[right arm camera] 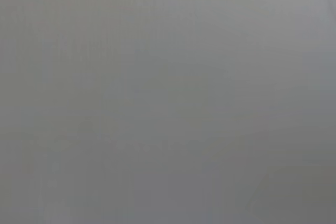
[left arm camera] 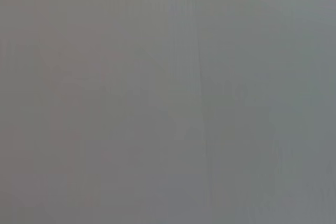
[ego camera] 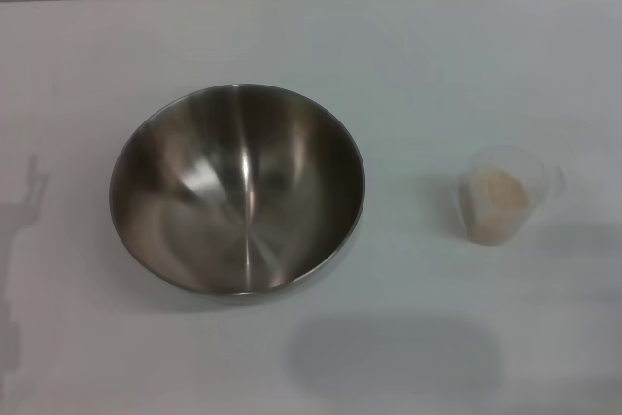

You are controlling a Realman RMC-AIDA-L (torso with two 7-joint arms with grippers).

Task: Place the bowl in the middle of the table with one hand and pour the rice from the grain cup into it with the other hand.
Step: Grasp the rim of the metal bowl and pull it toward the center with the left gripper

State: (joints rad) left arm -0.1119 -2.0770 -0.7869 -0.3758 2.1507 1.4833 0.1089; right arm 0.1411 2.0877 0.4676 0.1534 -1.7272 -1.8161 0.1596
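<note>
The large steel bowl [ego camera: 238, 190] sits upright and empty on the white table [ego camera: 408, 55], left of centre in the head view. To its right stands the small clear grain cup [ego camera: 501, 196], upright, with beige rice [ego camera: 498, 191] filling much of it. Neither gripper shows in any view. Only a faint arm-shaped shadow lies on the table at the far left edge. Both wrist views show nothing but plain grey surface.
The table's far edge runs along the top of the head view, with a grey wall behind it. A soft rectangular shadow lies on the tabletop in front of the bowl and cup.
</note>
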